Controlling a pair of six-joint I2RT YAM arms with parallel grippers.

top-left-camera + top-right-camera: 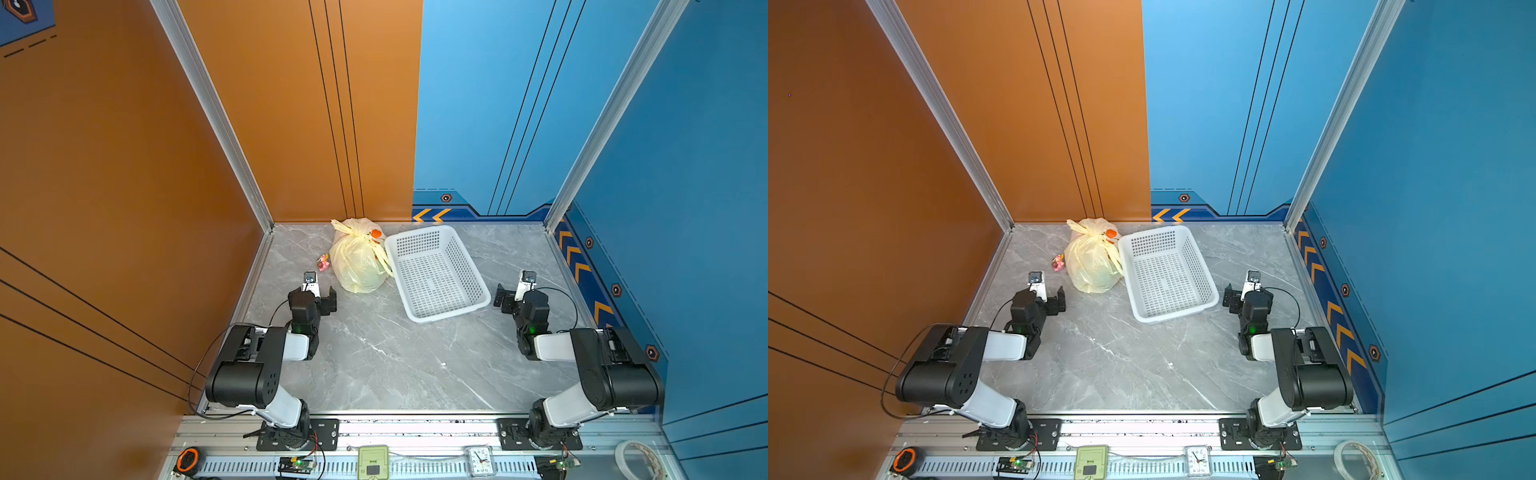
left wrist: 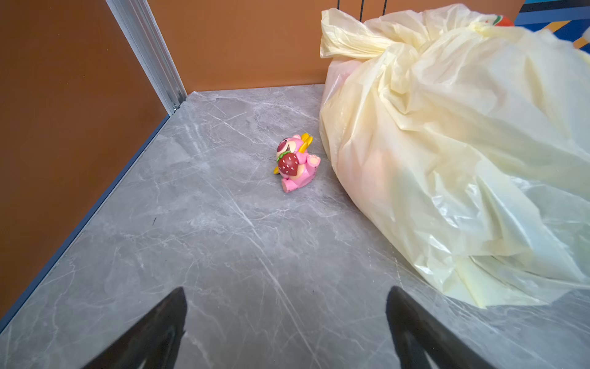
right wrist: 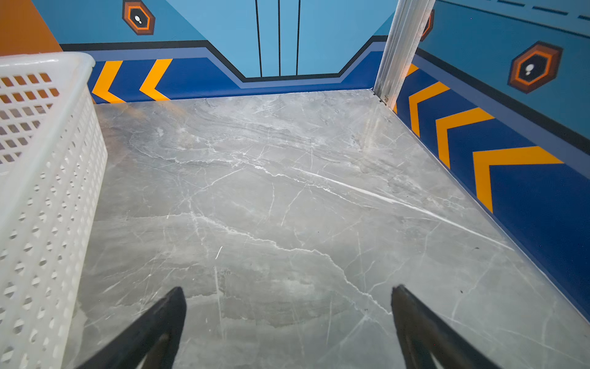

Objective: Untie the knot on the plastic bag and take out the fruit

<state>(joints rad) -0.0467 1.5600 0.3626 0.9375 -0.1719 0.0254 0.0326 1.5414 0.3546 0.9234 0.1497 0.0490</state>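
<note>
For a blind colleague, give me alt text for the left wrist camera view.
A bulging pale-yellow plastic bag lies on the grey marble table, with a small pink bear figurine holding a strawberry close beside it. In the foreground the left gripper's jaws stand open and empty.

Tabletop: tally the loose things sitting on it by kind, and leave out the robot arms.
plastic bag, knotted: 1
white perforated basket: 1
pink bear figurine: 1
Total: 3
</note>
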